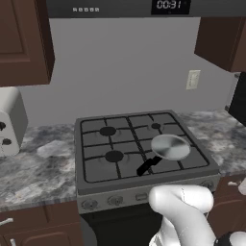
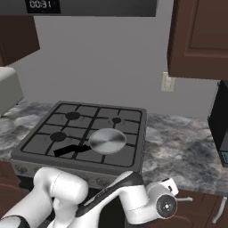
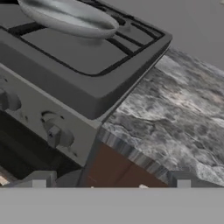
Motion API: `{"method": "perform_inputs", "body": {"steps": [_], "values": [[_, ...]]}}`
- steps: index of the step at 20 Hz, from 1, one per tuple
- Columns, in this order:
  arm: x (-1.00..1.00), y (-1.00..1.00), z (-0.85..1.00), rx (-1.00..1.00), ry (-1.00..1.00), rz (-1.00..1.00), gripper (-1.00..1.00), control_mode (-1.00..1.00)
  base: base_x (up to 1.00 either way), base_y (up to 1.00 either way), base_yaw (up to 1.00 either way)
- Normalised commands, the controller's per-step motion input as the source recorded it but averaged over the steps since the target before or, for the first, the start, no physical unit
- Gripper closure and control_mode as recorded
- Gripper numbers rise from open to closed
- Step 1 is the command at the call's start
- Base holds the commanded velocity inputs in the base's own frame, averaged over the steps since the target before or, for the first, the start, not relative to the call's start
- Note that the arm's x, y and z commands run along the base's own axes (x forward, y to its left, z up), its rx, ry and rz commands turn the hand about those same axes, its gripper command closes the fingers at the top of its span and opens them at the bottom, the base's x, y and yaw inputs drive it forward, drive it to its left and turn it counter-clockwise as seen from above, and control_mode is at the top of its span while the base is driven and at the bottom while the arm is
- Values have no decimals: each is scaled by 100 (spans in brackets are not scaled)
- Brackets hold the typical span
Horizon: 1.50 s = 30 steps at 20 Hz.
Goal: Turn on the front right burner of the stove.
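**Steel pan on the front right burner, gripper low by the stove**

Dark grey metal makes up the stove, set into a marbled counter between brown cabinets. Four burners sit under black grates. On the front right burner rests a shallow steel pan, its black handle pointing toward the front left. The pan holds nothing that I can see. The burner's cap is hidden beneath it.

The arm bends down in front of the range, and the gripper hangs low at the stove's front right corner, facing the panel. The rightmost knob is off to the left, well away from the fingertips. The jaws stand spread, holding nothing.

A white toaster stands at the far left.
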Motion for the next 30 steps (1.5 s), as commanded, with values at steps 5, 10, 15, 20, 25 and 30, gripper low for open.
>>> {"method": "perform_inputs", "body": {"steps": [5,10,15,20,25,30], "values": [[0,0,-50,15,-19,0,-100,-100,0,0,0],[0,0,-27,33,-10,0,-100,-100,0,0,0],[0,6,-3,27,-2,0,-100,-100,0,0,0],[0,27,-9,8,0,0,-100,-100,0,0,0],[1,44,-20,0,0,-1,-100,-100,0,0,0],[13,38,-18,0,0,-8,-100,-100,0,0,0]]}}
